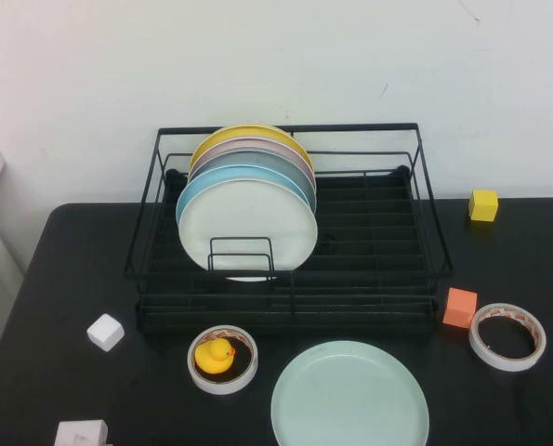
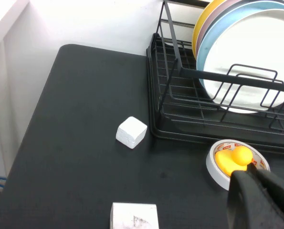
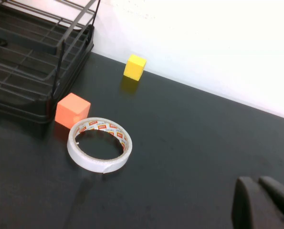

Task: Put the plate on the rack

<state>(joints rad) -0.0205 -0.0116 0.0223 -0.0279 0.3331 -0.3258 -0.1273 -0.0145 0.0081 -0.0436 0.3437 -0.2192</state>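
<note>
The pale mint-green plate [image 1: 350,395] lies flat on the black table at the front, just in front of the rack. The black wire rack [image 1: 285,307] stands at the back middle and holds several upright plates in its left half: white in front, then light blue, grey, pink and yellow. Its right half has no plates. Neither arm shows in the high view. My left gripper [image 2: 250,172] is shut and empty, above the table well in front of the rack. My right gripper [image 3: 257,181] is shut and empty, over bare table to the right of the rack [image 3: 17,95].
A tape roll with a yellow duck inside [image 1: 223,358] sits left of the plate. A white cube [image 1: 105,332] and a white block [image 1: 81,434] lie front left. An orange cube [image 1: 459,308], a tape roll [image 1: 507,336] and a yellow cube [image 1: 483,205] lie right.
</note>
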